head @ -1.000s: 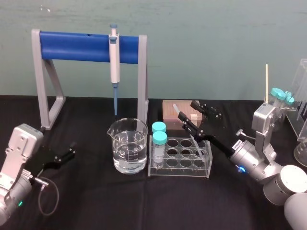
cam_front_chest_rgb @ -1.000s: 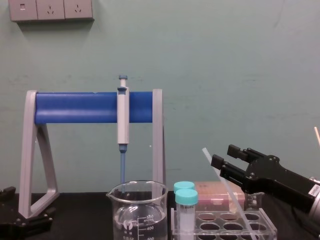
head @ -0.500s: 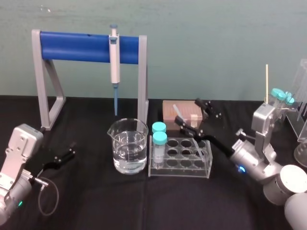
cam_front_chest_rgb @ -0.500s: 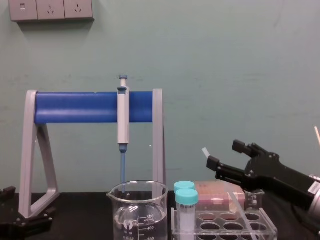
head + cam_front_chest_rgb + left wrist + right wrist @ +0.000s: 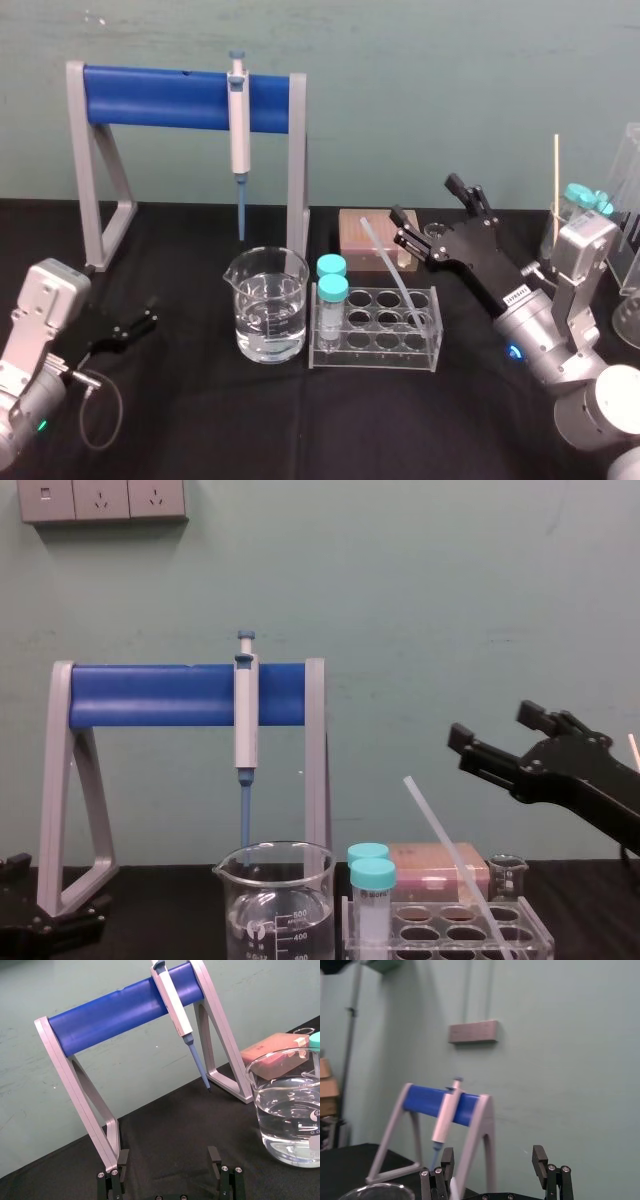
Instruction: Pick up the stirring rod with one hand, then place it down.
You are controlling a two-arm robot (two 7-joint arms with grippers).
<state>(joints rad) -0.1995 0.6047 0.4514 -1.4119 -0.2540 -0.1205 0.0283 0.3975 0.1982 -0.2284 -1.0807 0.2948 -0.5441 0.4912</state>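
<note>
The stirring rod [image 5: 385, 265], thin and translucent white, leans in the clear tube rack [image 5: 372, 345], its lower end in a right-hand hole and its top tilted back and left. From the chest view the stirring rod [image 5: 445, 845] slants up to the left out of the rack [image 5: 445, 935]. My right gripper [image 5: 432, 206] hangs open above and to the right of the rod's top, clear of it, with nothing between its fingers; the chest view has the right gripper [image 5: 495, 725] well above the rod. My left gripper [image 5: 148, 317] rests open at the table's left, with empty fingers [image 5: 214, 1157].
A grey-and-blue pipette [image 5: 238, 125] hangs on the blue-barred stand [image 5: 170, 95] at the back. A beaker of water [image 5: 266, 320] stands left of the rack, which holds two blue-capped tubes [image 5: 332, 300]. A pink box [image 5: 358, 240] lies behind. A pale stick [image 5: 556, 175] and glassware stand at the right.
My right gripper opened and let go of the rod, then rose and drew back to the right. The rod now leans in the rack by itself. The left arm stayed put.
</note>
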